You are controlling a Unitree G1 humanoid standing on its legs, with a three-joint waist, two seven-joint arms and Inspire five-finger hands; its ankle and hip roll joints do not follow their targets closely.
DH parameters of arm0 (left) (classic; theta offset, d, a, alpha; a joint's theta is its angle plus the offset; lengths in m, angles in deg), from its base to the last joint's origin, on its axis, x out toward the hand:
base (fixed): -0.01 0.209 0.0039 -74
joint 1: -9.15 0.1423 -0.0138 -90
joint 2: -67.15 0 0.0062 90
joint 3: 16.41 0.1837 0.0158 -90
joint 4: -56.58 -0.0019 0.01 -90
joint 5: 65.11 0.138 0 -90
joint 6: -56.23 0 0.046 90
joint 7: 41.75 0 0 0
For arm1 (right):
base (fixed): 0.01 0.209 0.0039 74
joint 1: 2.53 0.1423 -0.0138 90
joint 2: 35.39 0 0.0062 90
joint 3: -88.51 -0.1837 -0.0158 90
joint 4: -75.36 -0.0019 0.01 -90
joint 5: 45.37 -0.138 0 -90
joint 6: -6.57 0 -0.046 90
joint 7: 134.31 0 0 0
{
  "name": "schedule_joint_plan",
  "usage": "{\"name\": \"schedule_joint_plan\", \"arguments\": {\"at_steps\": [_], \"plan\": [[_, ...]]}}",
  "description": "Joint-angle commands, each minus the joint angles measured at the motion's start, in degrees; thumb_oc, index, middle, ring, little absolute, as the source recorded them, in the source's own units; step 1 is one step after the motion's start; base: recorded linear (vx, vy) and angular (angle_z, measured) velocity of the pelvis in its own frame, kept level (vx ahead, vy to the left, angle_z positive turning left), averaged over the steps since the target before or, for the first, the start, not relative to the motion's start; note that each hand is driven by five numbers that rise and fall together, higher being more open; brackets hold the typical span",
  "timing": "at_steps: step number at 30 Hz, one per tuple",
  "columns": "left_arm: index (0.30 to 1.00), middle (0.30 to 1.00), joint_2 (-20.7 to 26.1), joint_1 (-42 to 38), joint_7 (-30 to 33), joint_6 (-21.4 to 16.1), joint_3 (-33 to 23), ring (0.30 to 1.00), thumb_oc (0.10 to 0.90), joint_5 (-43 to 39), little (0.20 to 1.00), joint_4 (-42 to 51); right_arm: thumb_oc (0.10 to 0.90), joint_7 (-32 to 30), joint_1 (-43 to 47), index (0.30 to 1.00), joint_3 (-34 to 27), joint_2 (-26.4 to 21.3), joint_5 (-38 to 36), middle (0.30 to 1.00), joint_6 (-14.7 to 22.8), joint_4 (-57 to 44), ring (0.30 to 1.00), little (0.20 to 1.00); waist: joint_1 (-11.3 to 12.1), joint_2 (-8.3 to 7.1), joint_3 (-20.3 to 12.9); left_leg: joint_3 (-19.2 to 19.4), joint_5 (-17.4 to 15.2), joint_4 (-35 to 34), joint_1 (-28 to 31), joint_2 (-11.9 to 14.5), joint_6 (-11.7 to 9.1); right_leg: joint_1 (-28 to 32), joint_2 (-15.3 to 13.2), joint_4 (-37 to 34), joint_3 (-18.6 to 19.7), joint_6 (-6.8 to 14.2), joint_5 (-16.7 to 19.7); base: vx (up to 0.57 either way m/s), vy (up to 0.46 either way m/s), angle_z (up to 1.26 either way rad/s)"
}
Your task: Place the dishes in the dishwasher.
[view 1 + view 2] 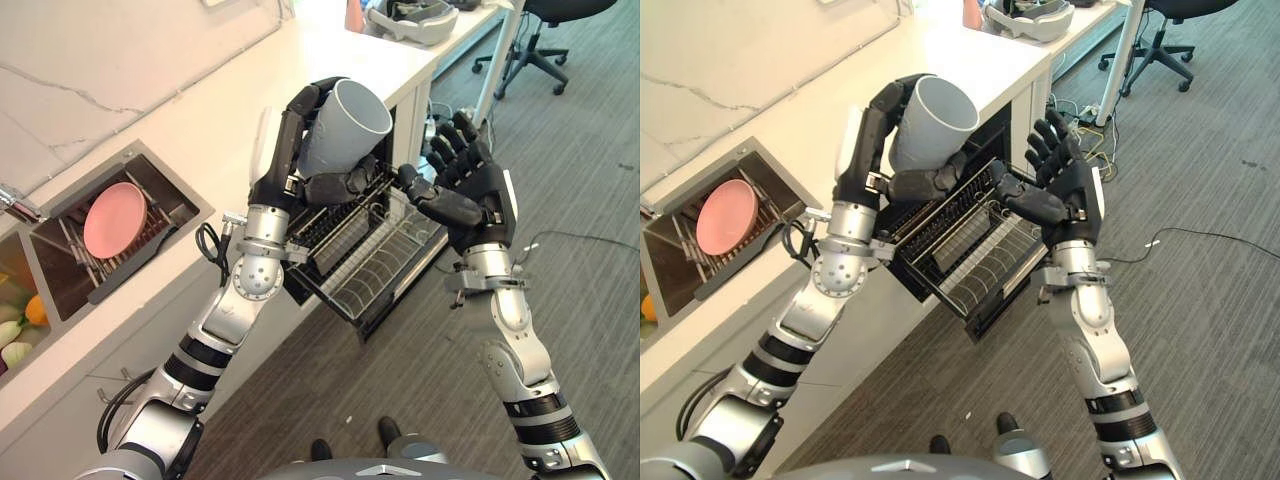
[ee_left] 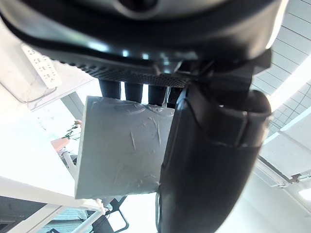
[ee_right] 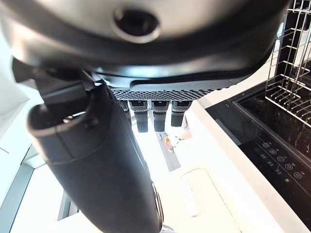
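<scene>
The grey cup (image 1: 345, 128) sits in my left hand (image 1: 300, 150), fingers and thumb wrapped round it, tilted above the pulled-out dishwasher rack (image 1: 375, 250) at the counter's (image 1: 200, 120) front edge. It could slip or clip the wires — I think the tilt invites that. My right hand (image 1: 470, 185) hovers beside the rack, fingers spread, empty.

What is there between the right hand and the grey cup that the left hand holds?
In the left eye view, only the pulled-out dishwasher rack shows below the gap between the right hand and the grey cup gripped by the left hand.
</scene>
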Motion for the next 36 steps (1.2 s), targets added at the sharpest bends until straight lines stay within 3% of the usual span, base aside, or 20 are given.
{"name": "schedule_joint_plan", "arguments": {"at_steps": [1, 15, 20, 36], "plan": [[0.3, 0.3, 0.0, -8.1, 3.2, -3.5, -0.9, 0.3, 0.4, 3.1, 0.3, -0.4, 0.8, 2.8, 3.9, 0.9, 0.5, 1.5, -1.8, 0.9, 6.7, -8.8, 0.9, 0.9, 1.1, -1.2, -5.8, 0.0, -10.4, 0.3, -0.3, -0.8, -2.1, 0.3, -0.8, 0.5, -2.0, 4.5, -3.4, 0.01, -0.002, 0.13], [0.3, 0.3, -1.5, -9.2, 5.6, -1.7, -0.3, 0.3, 0.4, 4.9, 0.3, -6.4, 0.8, 5.7, 2.8, 0.9, 4.0, 2.1, -8.9, 0.9, 6.2, -10.7, 0.9, 0.9, 1.0, -1.66, -6.0, 0.1, -10.6, 0.3, 0.0, -0.7, -2.2, 0.9, -1.5, 0.5, -2.6, 4.6, -3.4, 0.0, 0.005, 0.09], [0.3, 0.3, -2.7, -9.9, 5.2, -1.2, 2.4, 0.3, 0.4, 6.0, 0.3, -7.5, 0.8, 5.6, 4.8, 0.9, 9.0, 3.9, -11.8, 0.9, 5.4, -9.0, 0.9, 0.9, 1.5, -1.82, -6.1, -0.1, -10.7, 0.3, 0.3, -0.8, -2.1, 1.1, -1.8, 0.5, -2.8, 4.6, -3.4, -0.01, 0.005, 0.07], [0.3, 0.3, -4.8, -8.9, 5.7, 1.6, 8.8, 0.3, 0.4, 11.3, 0.3, -4.8, 0.8, -7.0, 6.8, 0.9, 13.0, 9.5, -8.8, 0.9, 6.7, -5.9, 0.9, 0.9, 3.0, -1.42, -5.9, -1.1, -10.5, 0.3, 0.2, -0.9, -1.8, 1.5, -2.0, 0.5, -4.0, 4.3, -3.7, 0.0, 0.001, 0.01]]}}
